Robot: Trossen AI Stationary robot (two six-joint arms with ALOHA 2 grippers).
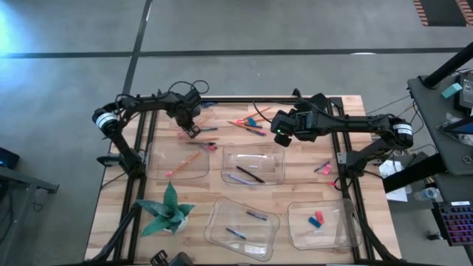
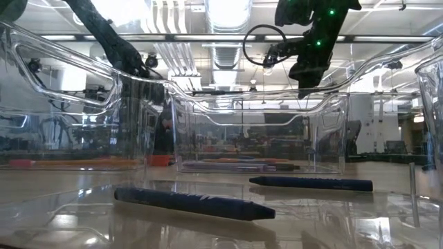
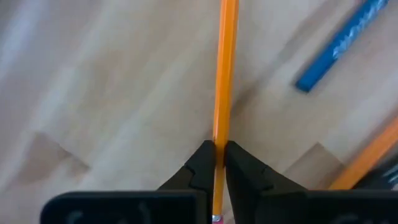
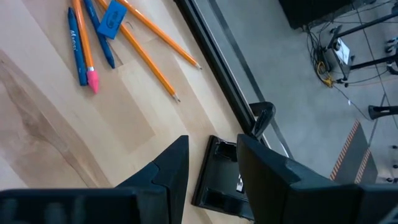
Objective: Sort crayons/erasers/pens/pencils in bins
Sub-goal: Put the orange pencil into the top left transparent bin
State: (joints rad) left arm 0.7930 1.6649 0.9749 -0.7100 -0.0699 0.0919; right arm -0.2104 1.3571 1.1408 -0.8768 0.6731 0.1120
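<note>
My left gripper (image 1: 192, 131) is over the table's far left, shut on an orange pencil (image 3: 224, 74). My right gripper (image 1: 281, 138) is open and empty beside a loose pile of pencils, blue sticks and an eraser (image 1: 247, 123). The pile also shows in the right wrist view (image 4: 149, 59), lying flat on the wood. There are four clear bins. The far-left bin (image 1: 159, 174) holds an orange pencil. The middle bin (image 1: 226, 167) holds dark sticks. The near-middle bin (image 1: 214, 222) holds blue sticks. The near-right bin (image 1: 344, 222) holds red and blue erasers. My left gripper pinches the orange pencil between its two fingertips (image 3: 200, 163), close to its pink eraser end (image 3: 216, 219). The shaft (image 3: 219, 134) runs on past the fingertips, crosswise to the fingers. Whether the pencil's far end touches the table does not show.
A red-pink stick (image 1: 203, 145) lies on the wood by the far-left bin. Small pink and blue pieces (image 1: 323, 168) lie right of the middle bin. A green potted plant (image 1: 168, 210) stands near left. A blue stick (image 3: 336, 46) and another pencil (image 3: 367, 158) lie near my left gripper.
</note>
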